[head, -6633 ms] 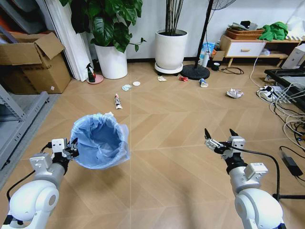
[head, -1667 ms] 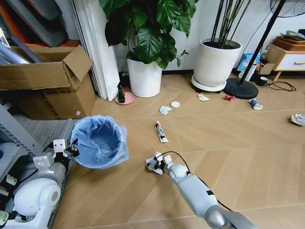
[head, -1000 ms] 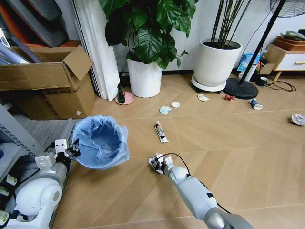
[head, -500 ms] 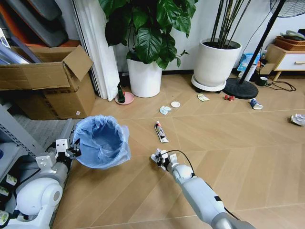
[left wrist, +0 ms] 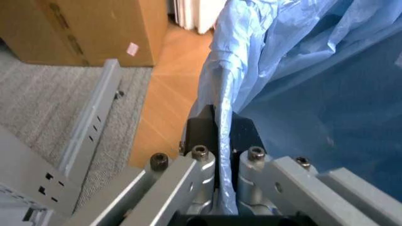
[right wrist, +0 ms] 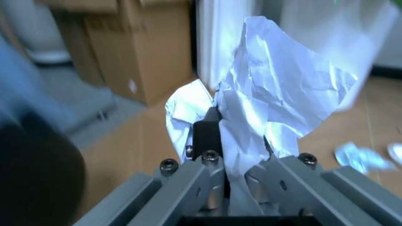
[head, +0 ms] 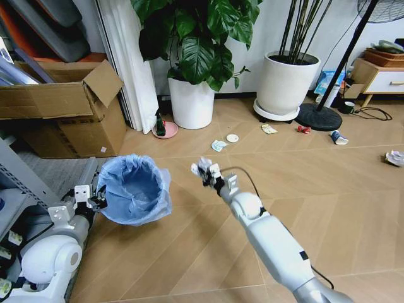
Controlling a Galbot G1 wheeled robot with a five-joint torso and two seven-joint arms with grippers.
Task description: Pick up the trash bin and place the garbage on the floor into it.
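The trash bin (head: 134, 197), lined with a crinkly light blue bag over its rim, hangs at the left above the floor (head: 328, 208). My left gripper (head: 98, 199) is shut on its rim; in the left wrist view the fingers (left wrist: 221, 127) pinch the blue bag (left wrist: 301, 70). My right gripper (head: 205, 172) is raised mid-air to the right of the bin, shut on a crumpled white paper wad (right wrist: 283, 84). More garbage lies farther back: a wrapper (head: 219, 145), a white lid (head: 232, 137), a scrap (head: 269, 129), a red packet (head: 305, 129) and a blue-white packet (head: 339, 137).
A cardboard box (head: 63, 107) and a grey metal frame (head: 25, 183) stand at the left. Two white plant pots (head: 192, 104) (head: 287, 82) and a black stand base (head: 317, 117) line the back wall. A white wad (head: 396, 158) lies at the right edge.
My right gripper has risen from the floor with the paper wad and moved farther away, level with the bin's rim. The left gripper and bin have stayed put.
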